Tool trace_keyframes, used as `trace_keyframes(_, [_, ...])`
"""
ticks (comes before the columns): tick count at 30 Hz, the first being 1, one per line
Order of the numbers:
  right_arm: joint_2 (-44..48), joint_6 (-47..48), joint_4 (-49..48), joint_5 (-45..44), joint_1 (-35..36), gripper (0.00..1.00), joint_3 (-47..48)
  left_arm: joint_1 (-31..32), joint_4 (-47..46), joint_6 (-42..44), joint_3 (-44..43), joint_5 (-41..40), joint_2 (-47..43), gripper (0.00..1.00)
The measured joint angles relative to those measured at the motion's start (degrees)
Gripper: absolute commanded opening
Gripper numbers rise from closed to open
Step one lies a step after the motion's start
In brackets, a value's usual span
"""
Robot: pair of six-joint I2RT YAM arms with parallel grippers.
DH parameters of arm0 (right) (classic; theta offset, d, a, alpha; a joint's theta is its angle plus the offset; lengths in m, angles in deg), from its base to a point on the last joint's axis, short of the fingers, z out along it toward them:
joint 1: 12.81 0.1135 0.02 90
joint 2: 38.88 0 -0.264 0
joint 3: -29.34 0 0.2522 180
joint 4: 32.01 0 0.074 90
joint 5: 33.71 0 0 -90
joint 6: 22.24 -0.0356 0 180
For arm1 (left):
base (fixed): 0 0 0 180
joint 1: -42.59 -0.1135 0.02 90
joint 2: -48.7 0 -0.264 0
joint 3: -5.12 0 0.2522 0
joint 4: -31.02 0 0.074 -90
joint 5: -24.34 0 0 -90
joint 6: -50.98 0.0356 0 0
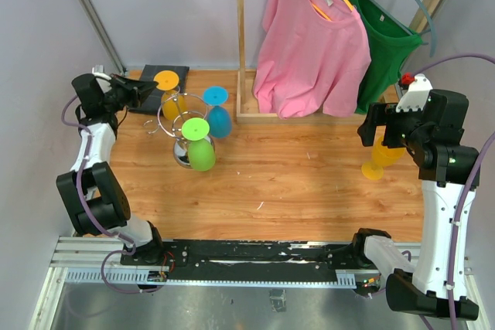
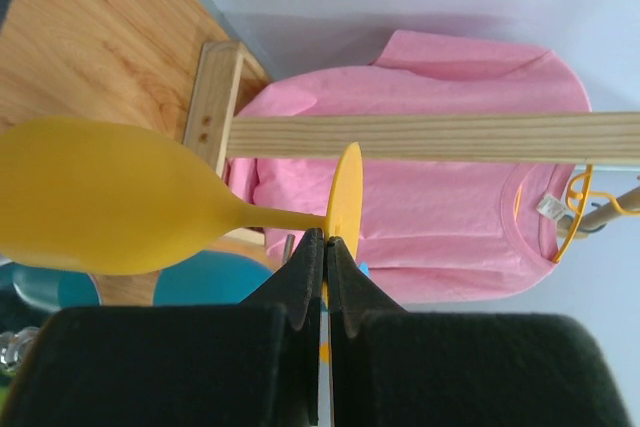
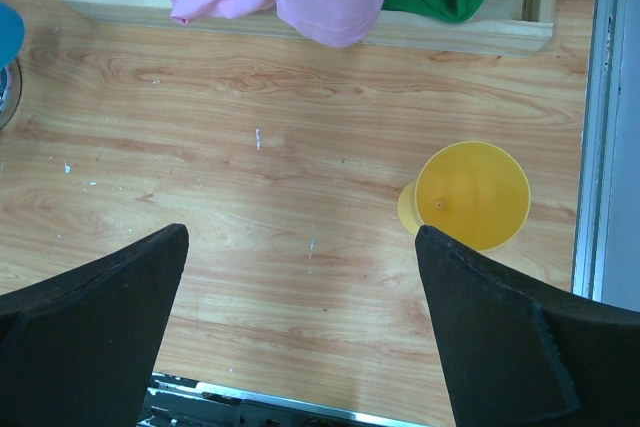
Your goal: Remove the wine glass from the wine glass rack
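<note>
Three glasses hang bowl-down from the wine glass rack (image 1: 182, 154), feet caught in its wire loops: a blue glass (image 1: 220, 120), a green glass (image 1: 203, 154) and the yellow wine glass (image 2: 110, 197). The left gripper (image 2: 322, 242), pressed together, pinches the yellow foot's edge, seemingly to slide it free. The right gripper (image 3: 300, 237) hangs spread wide and empty above a second yellow glass (image 3: 472, 195) upright on the table (image 3: 200, 147).

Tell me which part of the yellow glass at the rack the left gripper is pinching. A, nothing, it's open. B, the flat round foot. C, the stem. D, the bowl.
B: the left wrist view shows the left gripper shut on the edge of the yellow glass's disc-shaped foot.
</note>
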Motion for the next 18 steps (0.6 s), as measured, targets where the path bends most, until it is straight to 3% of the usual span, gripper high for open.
trace_keyframes(18, [-0.22, -0.02, -0.39, 0.02, 0.20, 0.98, 0.00, -2.78, -1.20, 0.48, -0.20, 0.98, 1.40, 0.00])
